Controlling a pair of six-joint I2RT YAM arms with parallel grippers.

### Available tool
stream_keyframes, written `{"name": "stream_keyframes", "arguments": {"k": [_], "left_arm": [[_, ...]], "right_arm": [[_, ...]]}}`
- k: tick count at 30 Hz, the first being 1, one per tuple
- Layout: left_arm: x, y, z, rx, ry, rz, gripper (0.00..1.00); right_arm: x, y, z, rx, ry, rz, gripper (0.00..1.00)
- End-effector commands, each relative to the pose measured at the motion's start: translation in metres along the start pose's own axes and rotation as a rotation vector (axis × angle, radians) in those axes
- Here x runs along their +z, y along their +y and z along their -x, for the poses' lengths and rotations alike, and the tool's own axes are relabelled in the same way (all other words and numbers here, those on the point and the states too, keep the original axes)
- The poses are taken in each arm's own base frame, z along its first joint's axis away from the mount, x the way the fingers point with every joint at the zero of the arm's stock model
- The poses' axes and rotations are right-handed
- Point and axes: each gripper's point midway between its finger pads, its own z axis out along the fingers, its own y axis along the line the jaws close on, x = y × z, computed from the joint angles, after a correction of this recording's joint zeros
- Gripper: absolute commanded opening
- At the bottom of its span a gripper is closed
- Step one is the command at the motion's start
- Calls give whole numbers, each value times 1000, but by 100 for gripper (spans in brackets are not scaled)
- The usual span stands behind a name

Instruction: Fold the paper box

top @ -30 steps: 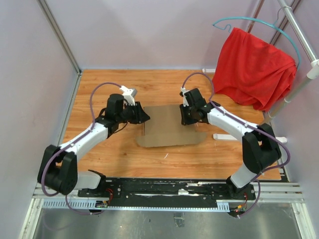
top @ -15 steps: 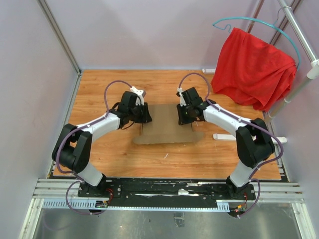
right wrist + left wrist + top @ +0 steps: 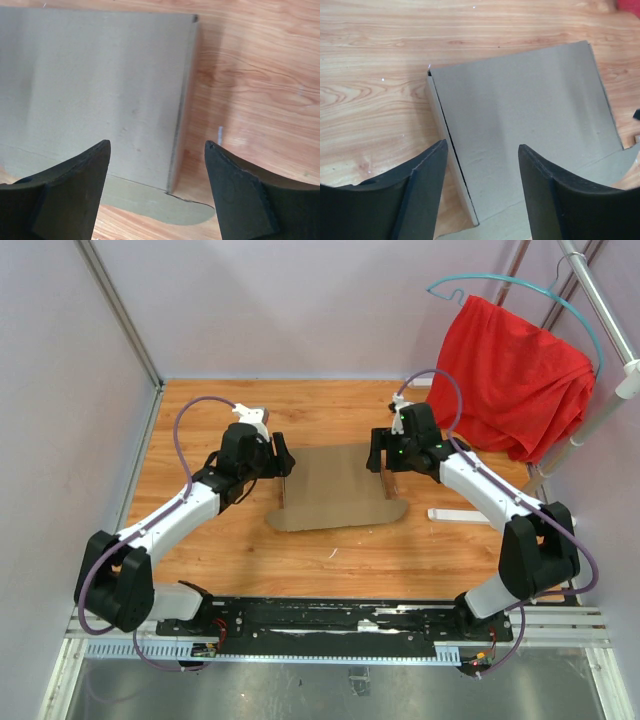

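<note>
The paper box (image 3: pixel 332 488) is brown cardboard and stands with its lid folded over the top on the wooden table between my two arms, with a rounded flap along its near edge. Its left side wall (image 3: pixel 438 117) and right side wall (image 3: pixel 183 95) stand folded up. My left gripper (image 3: pixel 282 458) hovers just off the box's left edge, open, and in the left wrist view the left wall runs between its fingers, not gripped. My right gripper (image 3: pixel 378 452) hovers at the right edge, also open and empty, and in the right wrist view the gripper (image 3: pixel 157 143) spans the right wall from above.
A red cloth (image 3: pixel 512 375) hangs from a blue hanger on a white rack at the back right. The rack's white foot (image 3: pixel 455 514) lies on the table right of the box. Pale walls close in the table on the left and back.
Both grippers have opened and let go of the box's side walls. The left arm drew back to the left, the right arm back to the right.
</note>
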Motion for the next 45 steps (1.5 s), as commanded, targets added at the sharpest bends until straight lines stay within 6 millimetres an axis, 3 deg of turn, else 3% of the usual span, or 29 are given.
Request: {"name": "stream_keyframes", "arguments": {"k": [1,4,7,20,27,35,39,45], "left_arm": [[-2,7,-26,-44,27,1,65],[11,7,-64,-85,133,-34,64],[19,9,-85,-112,182,-39,62],[38,11,-75,-59,172,-24,61],[55,11,-55,-17,149,0,61],[81,23,-13,-52,94,49,61],[72,43,9,-54,42,146,64],[31,57,30,-57,-46,245,76]], "right_arm": [[-1,-23,-11,79,4,13,77],[13,-14,-27,86,69,106,79],[27,-5,-42,88,123,183,83],[42,16,-50,60,151,214,80],[54,19,-32,69,131,203,78],[67,11,9,64,74,111,81],[58,-1,23,55,36,32,87],[6,-17,46,47,-124,-85,91]]}}
